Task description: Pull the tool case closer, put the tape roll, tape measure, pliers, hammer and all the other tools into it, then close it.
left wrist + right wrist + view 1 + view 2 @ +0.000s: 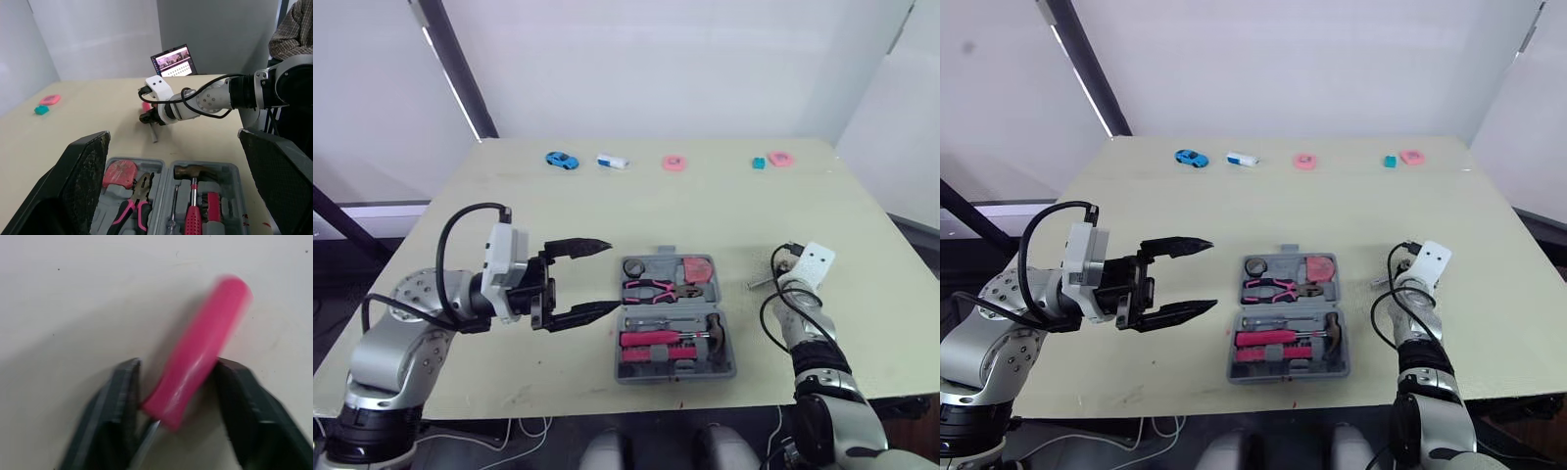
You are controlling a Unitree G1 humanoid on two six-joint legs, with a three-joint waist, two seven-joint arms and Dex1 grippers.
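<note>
Head view: left pincer (pixel 610 276) wide apart, hovering just left of open tool case (pixel 671 305) near worktop (pixel 705 206) front edge; left wrist: pliers (pixel 133 208), hammer (pixel 192 193) lie in case; right wrist: right pincer (pixel 178 369) apart, straddling pink screwdriver (pixel 195 357) handle on worktop.

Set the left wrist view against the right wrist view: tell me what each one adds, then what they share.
Left wrist view: the open tool case holding the hammer, pliers and tape measure, plus a laptop and a person's sleeve. Right wrist view: the screwdriver close up, its pink handle and a bit of metal shaft. Shared: the right gripper at the screwdriver, and the table.
</note>
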